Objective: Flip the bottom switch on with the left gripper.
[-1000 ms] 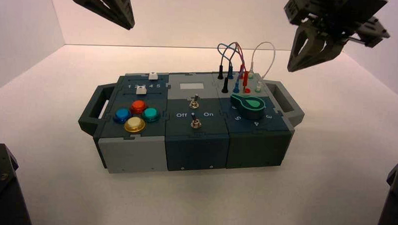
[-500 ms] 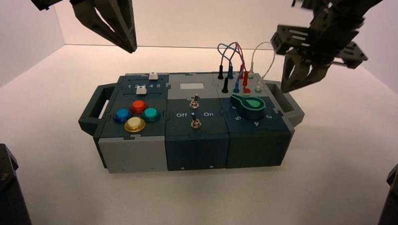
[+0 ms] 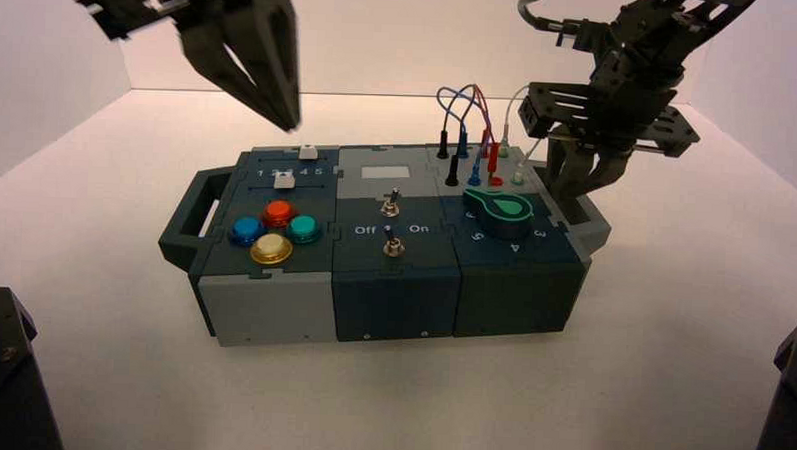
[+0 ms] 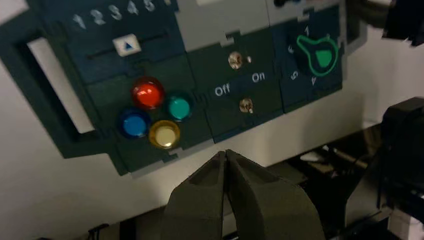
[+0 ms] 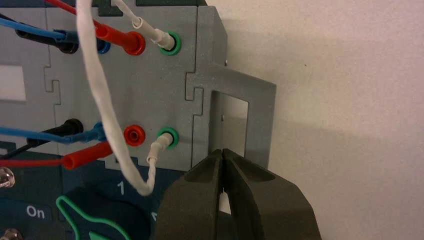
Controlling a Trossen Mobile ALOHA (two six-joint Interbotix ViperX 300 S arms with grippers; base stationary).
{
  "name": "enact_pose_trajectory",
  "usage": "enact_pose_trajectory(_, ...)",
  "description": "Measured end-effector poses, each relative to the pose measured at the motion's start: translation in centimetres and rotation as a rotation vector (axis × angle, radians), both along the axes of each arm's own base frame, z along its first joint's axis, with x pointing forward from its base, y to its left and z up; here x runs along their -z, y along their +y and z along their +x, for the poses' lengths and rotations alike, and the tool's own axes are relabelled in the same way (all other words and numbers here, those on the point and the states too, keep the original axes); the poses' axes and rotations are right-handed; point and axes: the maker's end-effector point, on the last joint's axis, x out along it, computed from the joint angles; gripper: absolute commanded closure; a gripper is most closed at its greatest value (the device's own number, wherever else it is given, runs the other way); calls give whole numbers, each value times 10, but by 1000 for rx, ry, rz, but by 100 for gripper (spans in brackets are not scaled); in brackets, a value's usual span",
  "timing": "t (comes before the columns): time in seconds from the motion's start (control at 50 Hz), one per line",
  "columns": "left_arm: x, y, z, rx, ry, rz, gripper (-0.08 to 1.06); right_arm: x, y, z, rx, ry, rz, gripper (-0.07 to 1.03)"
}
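Note:
The bottom switch (image 3: pixel 393 246) is a small toggle in a silver nut on the dark blue middle panel, just below the "Off / On" lettering; the left wrist view shows it from above (image 4: pixel 245 105). Its twin (image 3: pixel 390 201) stands behind it. My left gripper (image 3: pixel 289 121) hangs shut in the air above the box's rear left, over the slider section and well short of the switch; its tips (image 4: pixel 226 152) meet with nothing between them. My right gripper (image 3: pixel 574 198) is shut and low over the box's right handle (image 5: pixel 260 115).
Left of the switches sit the red, blue, teal and yellow buttons (image 3: pixel 272 233) and a slider with a white cap (image 4: pixel 128 45). To the right are the green knob (image 3: pixel 499 209) and looping plugged wires (image 3: pixel 475 123). The box's left handle (image 3: pixel 187 214) juts out.
My left gripper has come down and to the right toward the box. My right gripper has dropped from high at the right to just above the box's right handle.

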Motion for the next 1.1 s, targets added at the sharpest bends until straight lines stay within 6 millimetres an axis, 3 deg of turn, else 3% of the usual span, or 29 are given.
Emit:
enact_pose_trajectory(0.4,27,-32,-12,6,108,85,101,4,1,2,-8,13,-7,98)
enact_pose_trajectory(1.1,56,-48,-10,-41,193,183,101,5,3,8,-8,17,-9,98)
